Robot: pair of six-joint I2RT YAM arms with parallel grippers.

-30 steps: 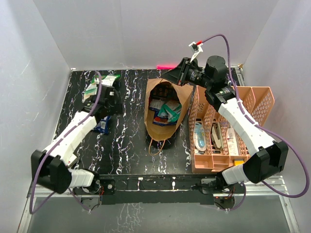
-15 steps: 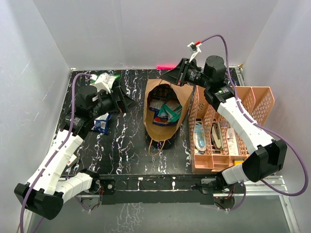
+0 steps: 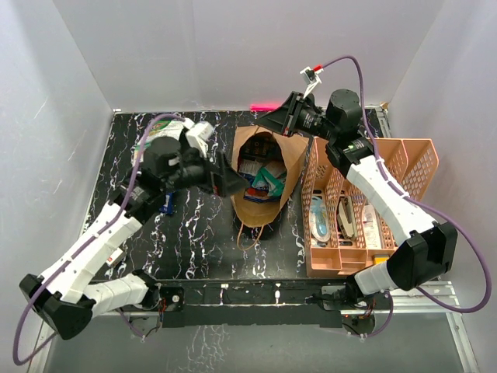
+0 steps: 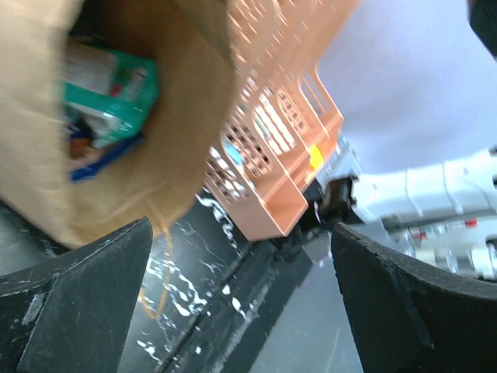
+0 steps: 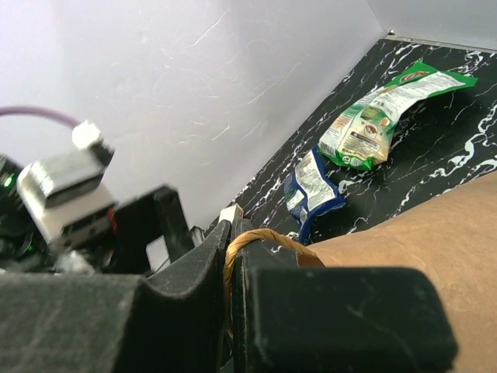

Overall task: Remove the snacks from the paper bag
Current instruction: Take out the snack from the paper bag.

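Observation:
The brown paper bag (image 3: 289,169) stands open mid-table, with several snacks inside, a teal packet (image 3: 272,180) on top. My right gripper (image 3: 273,122) is shut on the bag's twisted paper handle (image 5: 262,233) at the far rim, holding the mouth open. My left gripper (image 3: 231,185) hovers at the bag's left rim, open, with nothing between its fingers. In the left wrist view the bag's wall (image 4: 182,148) and the teal packet (image 4: 109,93) lie ahead. A green-white packet (image 5: 380,113) and a blue packet (image 5: 311,186) lie on the table to the left.
A salmon-pink perforated organiser (image 3: 408,155) with pale stationery stands right of the bag, close to its side; it also shows in the left wrist view (image 4: 287,171). White walls enclose the black marbled table (image 3: 202,233) on three sides.
My left arm swung from the packets at the table's far left over to the bag's left rim, its jaws opening wider. The right gripper and the bag stayed put.

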